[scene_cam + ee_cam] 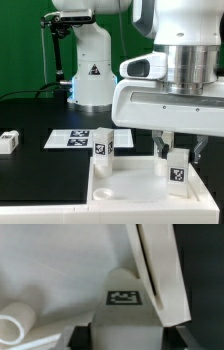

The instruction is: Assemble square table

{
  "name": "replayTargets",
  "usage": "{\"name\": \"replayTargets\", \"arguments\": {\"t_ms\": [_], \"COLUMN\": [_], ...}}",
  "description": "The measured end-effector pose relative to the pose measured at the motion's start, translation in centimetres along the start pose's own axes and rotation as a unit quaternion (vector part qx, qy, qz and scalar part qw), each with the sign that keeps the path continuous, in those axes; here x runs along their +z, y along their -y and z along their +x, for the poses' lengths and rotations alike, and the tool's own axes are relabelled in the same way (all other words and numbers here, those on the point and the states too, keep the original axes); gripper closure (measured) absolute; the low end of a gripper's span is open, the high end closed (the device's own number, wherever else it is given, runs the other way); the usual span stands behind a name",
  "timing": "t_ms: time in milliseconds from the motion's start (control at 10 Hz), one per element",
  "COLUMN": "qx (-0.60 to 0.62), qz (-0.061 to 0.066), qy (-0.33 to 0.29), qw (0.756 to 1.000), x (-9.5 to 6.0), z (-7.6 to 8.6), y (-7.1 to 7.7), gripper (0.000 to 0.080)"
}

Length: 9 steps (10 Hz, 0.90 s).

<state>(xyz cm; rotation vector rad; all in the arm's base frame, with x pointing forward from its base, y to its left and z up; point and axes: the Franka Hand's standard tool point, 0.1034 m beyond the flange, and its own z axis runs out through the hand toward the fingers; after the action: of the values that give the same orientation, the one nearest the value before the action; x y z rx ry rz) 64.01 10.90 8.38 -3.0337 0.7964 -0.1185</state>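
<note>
The white square tabletop [135, 185] lies at the front, rim up. One white leg [103, 148] with a tag stands upright at its far corner on the exterior view's left. My gripper [178, 150] is shut on a second tagged leg [178, 170] and holds it upright over the tabletop's near corner on the exterior view's right. In the wrist view the held leg [123, 300] sits between the dark fingers [78, 338], close beside the tabletop's raised rim [160, 274]. A round white socket [15, 324] shows on the tray floor.
A loose white leg [10, 141] lies on the black table at the exterior view's left. The marker board [75, 138] lies behind the tabletop. The robot's base [92, 75] stands at the back. My arm hides the right of the scene.
</note>
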Motion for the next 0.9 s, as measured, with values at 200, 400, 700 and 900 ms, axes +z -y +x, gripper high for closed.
{"name": "replayTargets", "arguments": {"t_ms": [200,400,700,900], "qx": [0.155,0.28,0.362,0.361], "qz": [0.006,0.003,0.004,0.004], "qy": [0.003,0.004,0.007,0.007], "qw": [0.988,0.96,0.932,0.932], "x": [0.08,0.07,0.09,0.11], "z": [-0.19,-0.51,-0.44,-0.46], "y": [0.23,0.65,0.65,0.67], "gripper": [0.0509,0.0509,0.0509,0.0504]}}
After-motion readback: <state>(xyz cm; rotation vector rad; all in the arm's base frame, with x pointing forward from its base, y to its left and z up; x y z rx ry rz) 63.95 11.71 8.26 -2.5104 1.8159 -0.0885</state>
